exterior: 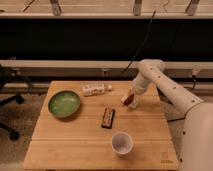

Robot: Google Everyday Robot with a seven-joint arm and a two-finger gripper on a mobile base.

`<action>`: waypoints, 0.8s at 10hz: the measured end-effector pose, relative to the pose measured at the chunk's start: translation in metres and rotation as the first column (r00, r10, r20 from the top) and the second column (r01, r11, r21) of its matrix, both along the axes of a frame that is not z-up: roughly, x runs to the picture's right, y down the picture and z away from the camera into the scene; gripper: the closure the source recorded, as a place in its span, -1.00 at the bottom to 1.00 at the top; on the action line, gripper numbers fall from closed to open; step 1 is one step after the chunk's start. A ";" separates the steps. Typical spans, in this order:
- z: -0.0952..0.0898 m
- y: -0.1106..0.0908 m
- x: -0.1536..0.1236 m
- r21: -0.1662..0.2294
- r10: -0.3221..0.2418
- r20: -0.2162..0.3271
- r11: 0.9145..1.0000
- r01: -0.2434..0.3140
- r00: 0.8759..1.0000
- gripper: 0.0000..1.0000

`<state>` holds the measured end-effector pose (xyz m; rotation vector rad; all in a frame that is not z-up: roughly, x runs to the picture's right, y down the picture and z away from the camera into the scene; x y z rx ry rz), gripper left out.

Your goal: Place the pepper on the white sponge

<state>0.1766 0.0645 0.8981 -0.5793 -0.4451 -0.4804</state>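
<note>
Camera view: the bench (pixel 60 145) holds 1 green bowl (pixel 64 103), 1 white bottle (pixel 96 89), 1 brown bar (pixel 108 117), 1 white cup (pixel 122 143). Over its right rear part, the gripper (pixel 130 99) covers the pepper (pixel 132 101) and white sponge (pixel 126 98). No writing is readable.

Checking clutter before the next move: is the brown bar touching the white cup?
Apart. The camera view shows bare table between the brown bar and white cup; the gripper is over the table's right rear part.

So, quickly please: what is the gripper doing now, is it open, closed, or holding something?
Gripper: low over the table's right rear part, near the brown bar; whether it is holding anything cannot be told.
</note>
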 end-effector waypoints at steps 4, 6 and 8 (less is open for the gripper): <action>0.010 -0.006 0.002 0.004 0.068 -0.012 0.998 -0.068 0.998 0.85; 0.012 -0.009 0.002 0.005 0.096 -0.005 0.995 -0.096 0.995 0.45; 0.013 -0.009 -0.001 0.001 0.111 0.008 0.994 -0.111 0.994 0.05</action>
